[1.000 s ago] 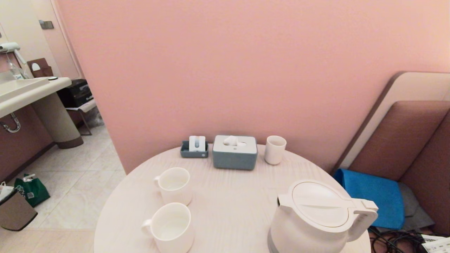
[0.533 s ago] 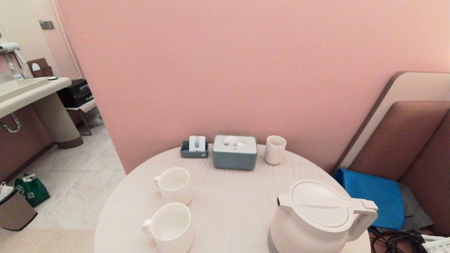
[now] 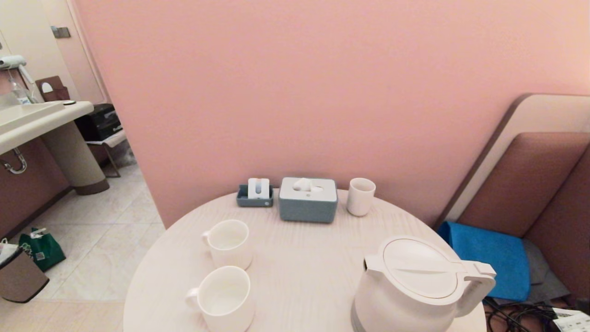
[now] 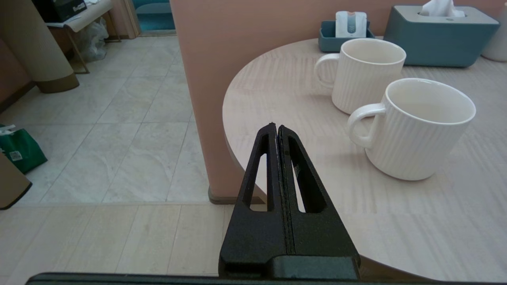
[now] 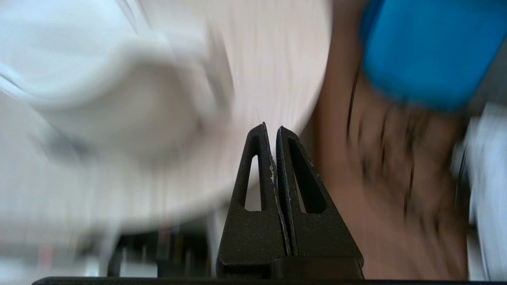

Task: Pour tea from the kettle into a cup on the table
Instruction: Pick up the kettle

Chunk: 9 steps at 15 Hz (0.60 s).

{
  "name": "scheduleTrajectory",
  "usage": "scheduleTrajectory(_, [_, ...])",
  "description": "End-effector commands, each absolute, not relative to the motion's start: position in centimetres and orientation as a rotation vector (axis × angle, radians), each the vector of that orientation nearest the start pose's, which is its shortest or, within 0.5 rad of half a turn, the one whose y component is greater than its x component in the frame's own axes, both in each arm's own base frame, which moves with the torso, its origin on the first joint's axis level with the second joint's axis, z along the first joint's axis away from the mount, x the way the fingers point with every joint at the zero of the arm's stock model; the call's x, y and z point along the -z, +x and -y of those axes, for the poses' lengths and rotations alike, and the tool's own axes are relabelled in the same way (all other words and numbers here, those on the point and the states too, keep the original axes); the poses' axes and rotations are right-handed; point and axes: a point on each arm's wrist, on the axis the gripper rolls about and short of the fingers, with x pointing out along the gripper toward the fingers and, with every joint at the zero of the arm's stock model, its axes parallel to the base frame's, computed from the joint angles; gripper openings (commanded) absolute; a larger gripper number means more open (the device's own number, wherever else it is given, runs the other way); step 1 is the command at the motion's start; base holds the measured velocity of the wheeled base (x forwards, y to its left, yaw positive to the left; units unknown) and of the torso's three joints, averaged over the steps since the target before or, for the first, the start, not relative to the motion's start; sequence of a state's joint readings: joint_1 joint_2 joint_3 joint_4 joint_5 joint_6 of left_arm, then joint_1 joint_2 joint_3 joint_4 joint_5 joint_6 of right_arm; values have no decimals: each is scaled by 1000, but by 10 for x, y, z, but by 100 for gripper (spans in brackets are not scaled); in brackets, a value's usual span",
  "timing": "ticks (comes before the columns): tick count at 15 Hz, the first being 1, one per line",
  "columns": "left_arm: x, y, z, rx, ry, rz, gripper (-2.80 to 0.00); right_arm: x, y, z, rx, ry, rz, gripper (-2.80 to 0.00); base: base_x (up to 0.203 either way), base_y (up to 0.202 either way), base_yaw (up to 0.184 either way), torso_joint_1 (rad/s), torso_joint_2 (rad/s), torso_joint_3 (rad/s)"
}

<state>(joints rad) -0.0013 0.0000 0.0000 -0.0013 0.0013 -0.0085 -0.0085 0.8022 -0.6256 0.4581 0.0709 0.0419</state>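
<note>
Kettle stands untouched on the table; closed left gripper beside the cup, closed right gripper near the kettle.

Right gripper: black fingers pressed together, empty. Ahead: blurred large white plastic kettle on pale wood-grain round table.

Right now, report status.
Left gripper shut, off table edge. Right gripper shut, near kettle. Kettle upright, untouched. Cup empty, path clear.
</note>
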Motion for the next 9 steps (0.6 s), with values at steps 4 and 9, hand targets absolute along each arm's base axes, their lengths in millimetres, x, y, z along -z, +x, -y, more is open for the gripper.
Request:
scheduleTrajectory(4, [-76, -23, 0, -1, -9, 0, -280, -165, 95, -2, -85, 29, -1102, -280, 0, 0, 0, 0, 0, 0])
scheduleTrajectory(9, [-76, -23, 0, -1, -9, 1, -280, -134, 91, -6, -232, 52, -892, -280, 0, 0, 0, 0, 0, 0])
